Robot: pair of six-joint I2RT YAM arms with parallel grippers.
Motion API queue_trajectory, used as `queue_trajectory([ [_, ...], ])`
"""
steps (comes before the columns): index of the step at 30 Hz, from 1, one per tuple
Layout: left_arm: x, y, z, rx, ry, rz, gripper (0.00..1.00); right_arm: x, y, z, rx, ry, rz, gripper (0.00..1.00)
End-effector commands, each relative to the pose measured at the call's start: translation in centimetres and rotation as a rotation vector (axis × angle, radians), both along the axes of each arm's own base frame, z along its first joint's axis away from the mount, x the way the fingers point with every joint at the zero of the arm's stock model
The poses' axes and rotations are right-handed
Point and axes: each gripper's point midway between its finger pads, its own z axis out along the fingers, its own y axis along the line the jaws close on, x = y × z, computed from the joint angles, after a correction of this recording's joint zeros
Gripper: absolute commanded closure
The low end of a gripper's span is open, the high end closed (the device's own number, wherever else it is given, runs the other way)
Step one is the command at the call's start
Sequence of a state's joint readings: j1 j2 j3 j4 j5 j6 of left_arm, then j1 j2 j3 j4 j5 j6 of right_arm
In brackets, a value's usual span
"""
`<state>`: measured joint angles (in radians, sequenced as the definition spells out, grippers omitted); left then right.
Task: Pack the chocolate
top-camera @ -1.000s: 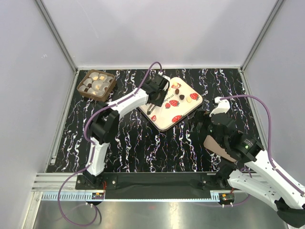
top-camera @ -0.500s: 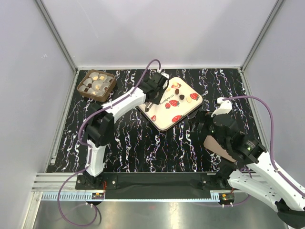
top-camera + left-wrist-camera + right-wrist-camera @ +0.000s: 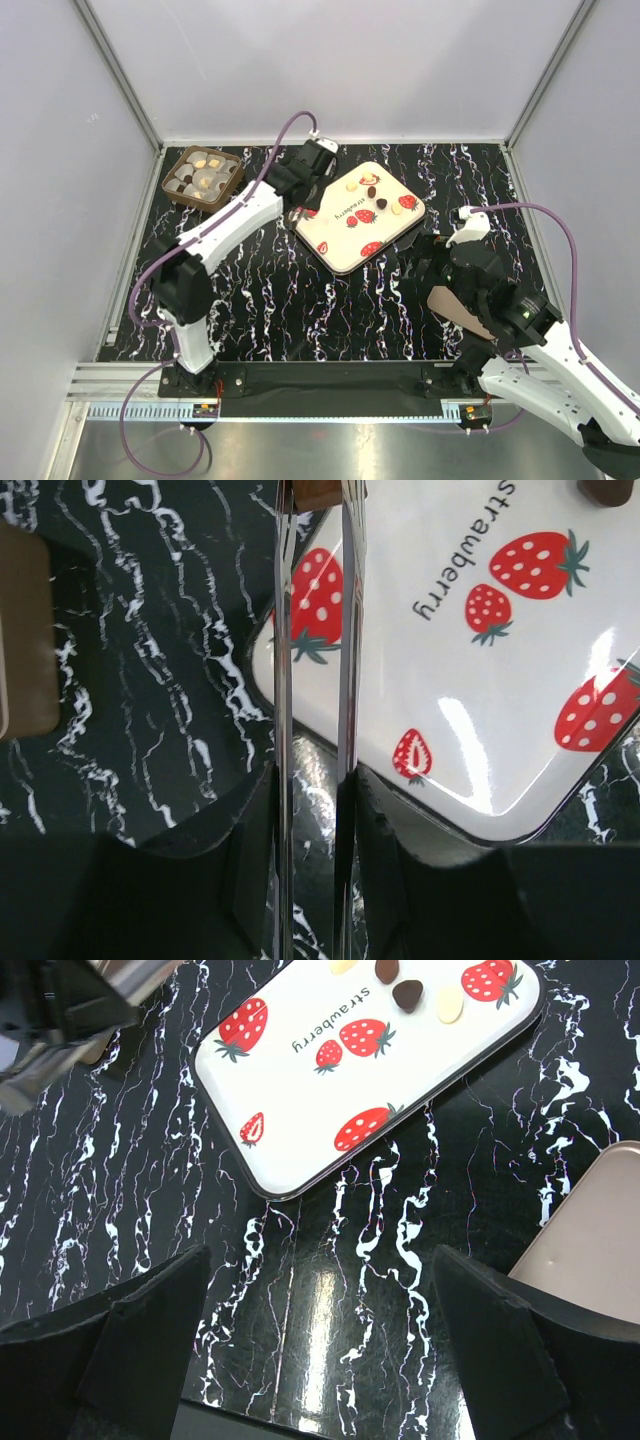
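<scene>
Top view high, looking down on table (image 3: 300, 300); wrist views close, downward; all share tray (image 3: 341, 241).

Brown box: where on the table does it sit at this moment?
In the top view the brown box sits near the far left corner of the table, left of the strawberry tray, with the left gripper just to its right.

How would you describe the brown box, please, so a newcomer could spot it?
On the black marbled table, look to the far left corner, left of the strawberry tray. The brown box there alone holds a clear plastic insert with round wells.
</scene>
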<state>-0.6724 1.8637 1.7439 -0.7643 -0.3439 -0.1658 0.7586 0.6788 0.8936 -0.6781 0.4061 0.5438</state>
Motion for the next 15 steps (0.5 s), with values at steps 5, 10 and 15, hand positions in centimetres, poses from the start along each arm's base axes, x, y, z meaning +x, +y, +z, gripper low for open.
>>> queue_trajectory([
  [5, -1.7, 9.6, 5.3, 0.028, -0.093, 0.143, 0.63, 0.0, 0.2, 1.4, 0.044, -0.033, 0.001, 0.00],
  [10, -2.8, 16.6, 5.1, 0.029, -0.059, 0.270, 0.63, 0.1, 0.7, 1.5, 0.058, -0.032, 0.016, 0.00],
  [15, -3.7, 20.7, 4.5, 0.014, -0.031, 0.387, 0.62, 0.1, 1.2, 1.6, 0.068, -0.028, 0.035, 0.00],
])
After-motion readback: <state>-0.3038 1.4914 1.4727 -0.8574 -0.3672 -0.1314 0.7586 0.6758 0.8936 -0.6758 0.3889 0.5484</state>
